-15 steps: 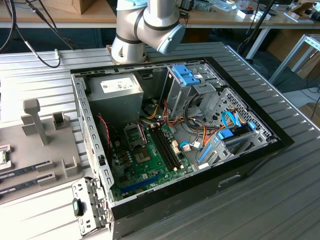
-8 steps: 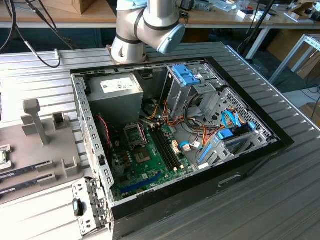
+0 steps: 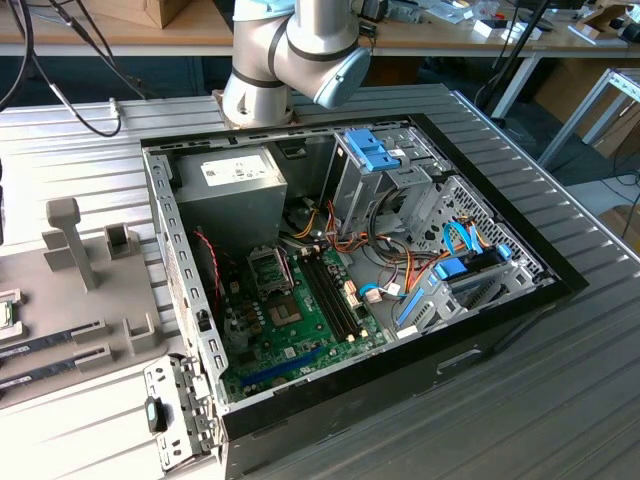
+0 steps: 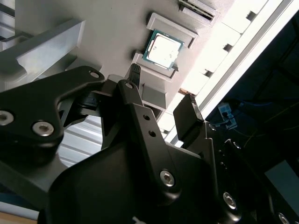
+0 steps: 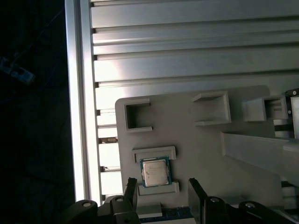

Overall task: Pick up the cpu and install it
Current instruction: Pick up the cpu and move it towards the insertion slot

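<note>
My gripper (image 4: 162,88) stands wide, with nothing between its two black fingers (image 4: 187,116). The cpu (image 5: 154,171) lies flat, silver top up, in a small nest between two grey brackets on the light grey fixture plate (image 5: 196,149). In both wrist views my fingertips are near it but not touching it. In the exterior view my arm (image 3: 300,40) is at the upper centre of the frame. In front of it, the open computer case (image 3: 420,355) fills the middle, and its green motherboard (image 3: 290,340) lies at lower centre.
</note>
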Action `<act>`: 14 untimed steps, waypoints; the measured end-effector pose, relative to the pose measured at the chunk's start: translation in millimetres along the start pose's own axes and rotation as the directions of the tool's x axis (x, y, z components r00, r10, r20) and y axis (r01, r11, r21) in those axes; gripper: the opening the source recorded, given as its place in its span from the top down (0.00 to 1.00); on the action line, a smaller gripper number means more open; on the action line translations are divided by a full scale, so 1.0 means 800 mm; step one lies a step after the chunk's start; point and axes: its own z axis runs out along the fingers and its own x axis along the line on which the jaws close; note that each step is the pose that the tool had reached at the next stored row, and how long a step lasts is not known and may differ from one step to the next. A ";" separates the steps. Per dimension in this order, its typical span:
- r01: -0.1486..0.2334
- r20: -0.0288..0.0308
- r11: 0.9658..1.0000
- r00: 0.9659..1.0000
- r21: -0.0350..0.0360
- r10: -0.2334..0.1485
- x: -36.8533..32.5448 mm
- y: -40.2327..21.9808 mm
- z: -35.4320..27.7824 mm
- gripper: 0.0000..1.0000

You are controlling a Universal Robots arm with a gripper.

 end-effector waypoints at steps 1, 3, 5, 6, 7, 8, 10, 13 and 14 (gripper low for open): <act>0.000 0.000 1.000 1.000 0.000 0.000 0.0000 0.0000 0.0003 0.44; 0.000 0.000 1.000 1.000 0.000 0.000 0.0000 0.0000 0.0008 0.44; 0.001 0.000 1.000 1.000 0.000 -0.001 0.0001 -0.0001 0.0015 0.44; 0.002 0.000 1.000 1.000 0.000 -0.002 0.0001 -0.0001 0.0017 0.44; 0.002 0.000 1.000 1.000 0.000 -0.002 0.0001 -0.0001 0.0019 0.44; 0.003 0.000 1.000 1.000 0.000 -0.003 0.0001 -0.0001 0.0023 0.44; 0.004 0.000 1.000 1.000 0.000 -0.004 0.0001 -0.0001 0.0028 0.44; 0.006 0.000 1.000 1.000 0.000 -0.006 0.0001 -0.0002 0.0039 0.44; 0.007 0.000 1.000 1.000 0.000 -0.007 0.0001 -0.0002 0.0043 0.44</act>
